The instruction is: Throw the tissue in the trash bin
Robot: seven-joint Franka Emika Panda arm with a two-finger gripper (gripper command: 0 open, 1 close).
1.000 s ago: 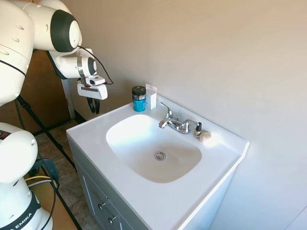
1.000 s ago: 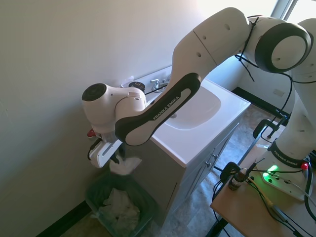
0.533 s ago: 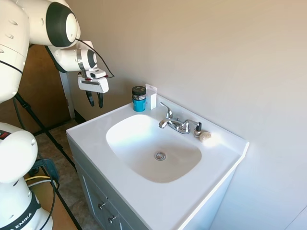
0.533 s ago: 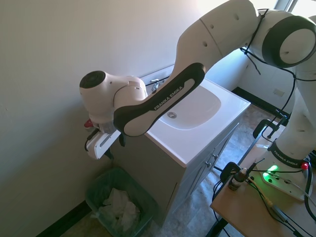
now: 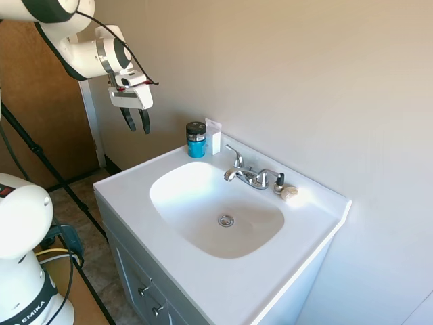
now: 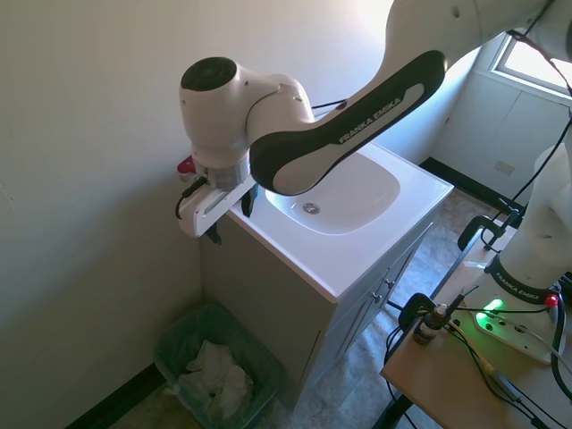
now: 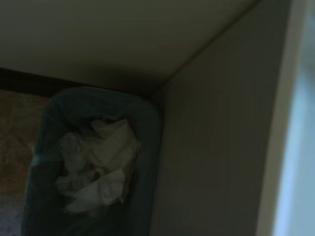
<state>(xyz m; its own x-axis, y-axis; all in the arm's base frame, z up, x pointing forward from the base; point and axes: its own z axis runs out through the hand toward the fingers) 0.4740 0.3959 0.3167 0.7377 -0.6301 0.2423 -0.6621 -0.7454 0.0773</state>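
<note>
Fingers of the white two-finger gripper (image 5: pixel 136 120) hang spread and empty, beside the white sink counter (image 5: pixel 128 186) edge in the first exterior view. Second exterior view: the gripper (image 6: pixel 228 214) is high above the green plastic trash bin (image 6: pixel 179 335); crumpled white tissue (image 6: pixel 217 375) lies inside. Wrist view shows tissue (image 7: pixel 96 164) in the bin (image 7: pixel 152 128) directly below. Drop looks done, so retreat upward, clear of the counter

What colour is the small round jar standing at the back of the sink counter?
The small round jar is teal-blue with a black lid, clearest in the first exterior view.
</note>
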